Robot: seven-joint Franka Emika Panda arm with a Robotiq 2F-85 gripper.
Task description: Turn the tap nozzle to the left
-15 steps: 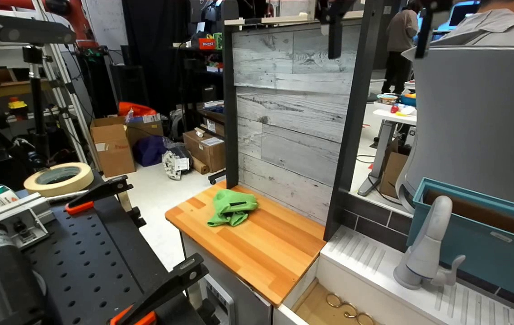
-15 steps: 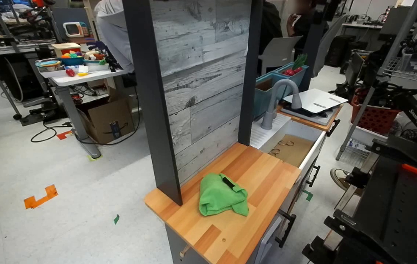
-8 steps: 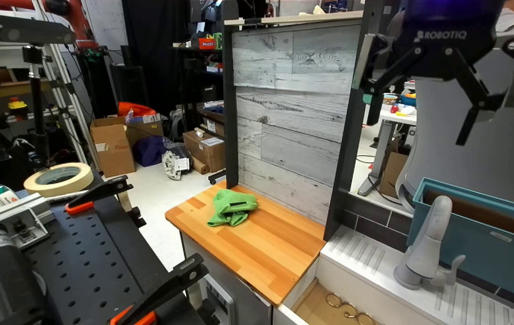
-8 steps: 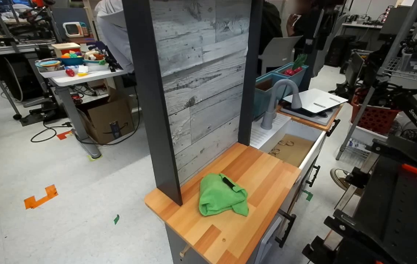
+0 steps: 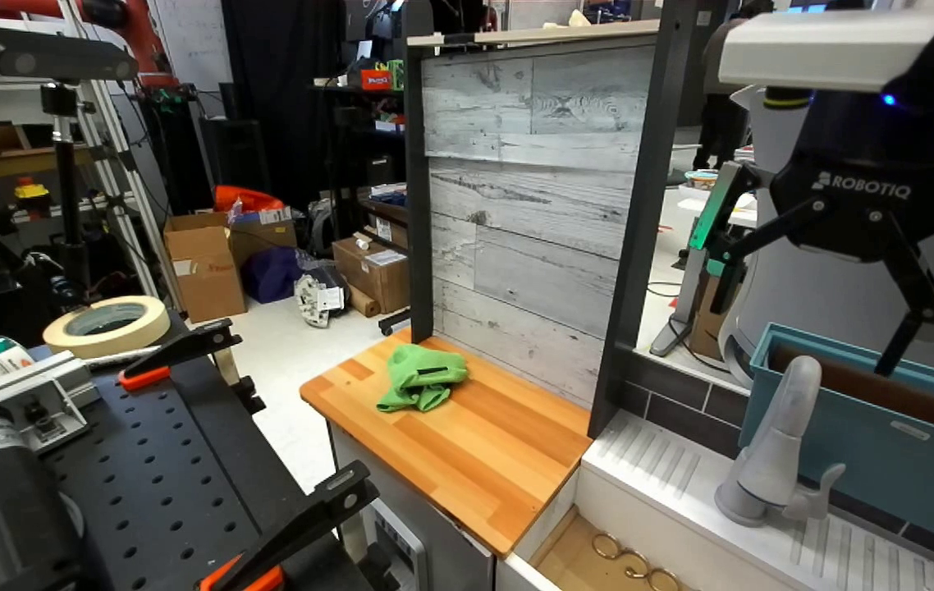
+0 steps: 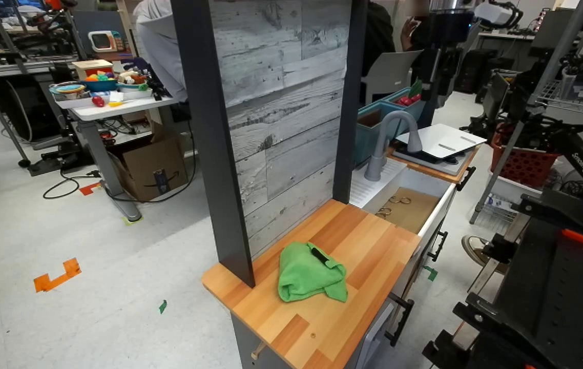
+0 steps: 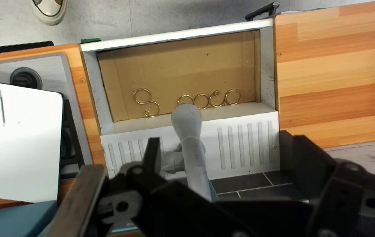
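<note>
The tap nozzle is a light grey curved spout with a small side lever at its base. It stands on the white ribbed ledge in both exterior views point(image 5: 779, 435) point(image 6: 380, 141). In the wrist view the nozzle point(image 7: 192, 151) has its rounded outlet over the sink edge, and its other end is hidden behind my gripper. My gripper point(image 7: 226, 141) is open and empty. In that view the nozzle lies between the fingers, nearer the left one, with no contact visible. In an exterior view my gripper point(image 5: 808, 332) hangs above the nozzle, in front of the grey chair back.
A teal basin point(image 5: 869, 427) stands right behind the nozzle. The sink point(image 7: 181, 69) holds several gold rings. A dark post point(image 5: 639, 222) rises beside the ledge. A green cloth point(image 5: 422, 377) lies on the wooden counter point(image 5: 500, 460). A white board point(image 7: 16, 141) lies over the stove.
My gripper has come down from the top edge and moved right in an exterior view, staying open. The arm is now visible above it. The nozzle has not moved.
</note>
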